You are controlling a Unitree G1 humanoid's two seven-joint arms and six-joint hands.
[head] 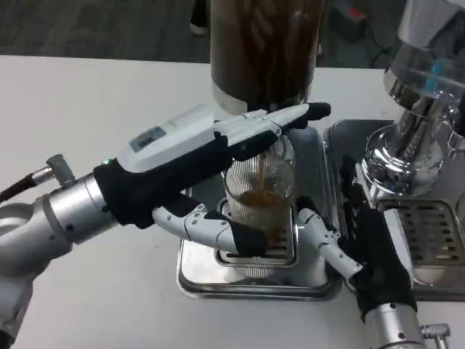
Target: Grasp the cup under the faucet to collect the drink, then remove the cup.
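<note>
Head view shows the cup (260, 196), a clear ribbed glass, standing upright on the slotted grate of the steel drip tray (195, 275), directly below the dark dispenser (263, 51). A thin brown stream falls into the cup, and some brown drink is already inside. My left hand (207, 178) is above the cup: the upper fingers reach over its rim near the faucet, the lower fingers hide part of it from view. I cannot tell if the fingers really press the glass. My right hand (360, 251) lies at the right of the cup, fingers apart, holding nothing. Behind it stands a shiny chrome machine (410, 138) with its own tray.
</note>
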